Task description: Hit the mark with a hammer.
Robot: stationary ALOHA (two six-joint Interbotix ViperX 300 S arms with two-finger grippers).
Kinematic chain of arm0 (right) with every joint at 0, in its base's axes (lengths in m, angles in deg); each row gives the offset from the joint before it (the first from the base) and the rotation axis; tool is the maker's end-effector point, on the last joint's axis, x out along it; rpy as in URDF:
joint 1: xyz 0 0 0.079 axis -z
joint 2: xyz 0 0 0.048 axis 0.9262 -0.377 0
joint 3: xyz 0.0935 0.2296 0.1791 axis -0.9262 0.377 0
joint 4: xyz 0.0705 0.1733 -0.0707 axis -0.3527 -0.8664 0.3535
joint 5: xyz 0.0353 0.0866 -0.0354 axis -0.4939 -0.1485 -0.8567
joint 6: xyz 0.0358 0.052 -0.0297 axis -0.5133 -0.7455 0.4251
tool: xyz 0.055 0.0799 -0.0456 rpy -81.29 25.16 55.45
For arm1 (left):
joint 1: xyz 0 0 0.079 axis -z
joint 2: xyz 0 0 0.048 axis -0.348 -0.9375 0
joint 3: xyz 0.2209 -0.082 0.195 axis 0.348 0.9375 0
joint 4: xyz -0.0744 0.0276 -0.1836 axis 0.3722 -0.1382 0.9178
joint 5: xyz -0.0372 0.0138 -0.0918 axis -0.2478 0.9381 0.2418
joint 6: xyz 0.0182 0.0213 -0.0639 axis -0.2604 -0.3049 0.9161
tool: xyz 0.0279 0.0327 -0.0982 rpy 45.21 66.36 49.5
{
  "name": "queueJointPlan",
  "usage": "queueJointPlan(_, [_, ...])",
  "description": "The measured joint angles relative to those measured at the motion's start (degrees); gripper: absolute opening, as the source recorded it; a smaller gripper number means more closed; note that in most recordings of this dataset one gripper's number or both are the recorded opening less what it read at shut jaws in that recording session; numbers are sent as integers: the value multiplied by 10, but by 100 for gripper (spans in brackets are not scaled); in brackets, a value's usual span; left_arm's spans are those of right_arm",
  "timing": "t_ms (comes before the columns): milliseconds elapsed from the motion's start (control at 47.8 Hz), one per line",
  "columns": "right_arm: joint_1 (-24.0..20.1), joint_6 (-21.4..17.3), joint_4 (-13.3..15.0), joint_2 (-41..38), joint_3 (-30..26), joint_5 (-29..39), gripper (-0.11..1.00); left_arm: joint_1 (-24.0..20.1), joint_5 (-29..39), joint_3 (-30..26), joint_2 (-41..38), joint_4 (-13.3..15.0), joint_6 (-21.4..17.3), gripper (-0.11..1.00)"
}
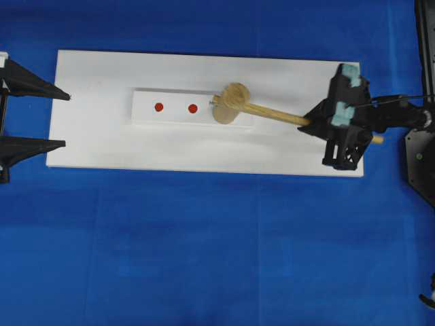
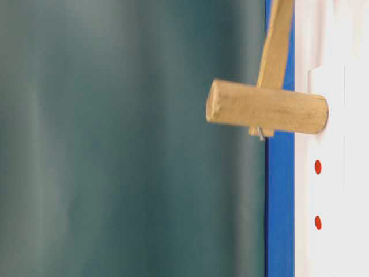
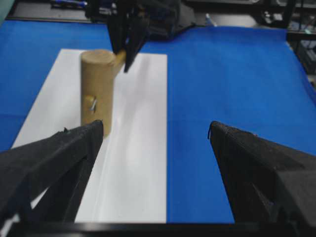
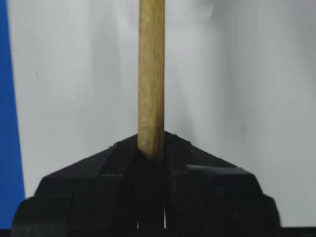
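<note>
Over strip's end (image 1: 241, 119), hammer (image 1: 231, 103), seemingly.

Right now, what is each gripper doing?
Left gripper: open, holding nothing.
Right gripper: shut on the hammer, gripping its handle.
</note>
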Motion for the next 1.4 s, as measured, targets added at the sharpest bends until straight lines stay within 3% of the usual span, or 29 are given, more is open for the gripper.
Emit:
queueJointPlan(188, [0, 2, 0, 17, -3, -4, 2, 0, 3, -1, 1, 0, 4, 85])
queueJointPlan(565, [-3, 19, 7, 145, -19, 0, 2, 0, 4, 0, 1, 0, 3, 85])
queueJointPlan(753, [-4, 25, 8, 154, -26, 10, 2, 0, 4, 0, 2, 0, 3, 85])
queueJointPlan(1004, [-6, 28, 8, 121, -50, 20, 2, 1, 4, 0, 2, 0, 3, 85])
queueJointPlan(1402, [-25, 31, 18, -25, -189, 25, 2, 0, 5, 0, 0, 0, 2, 85])
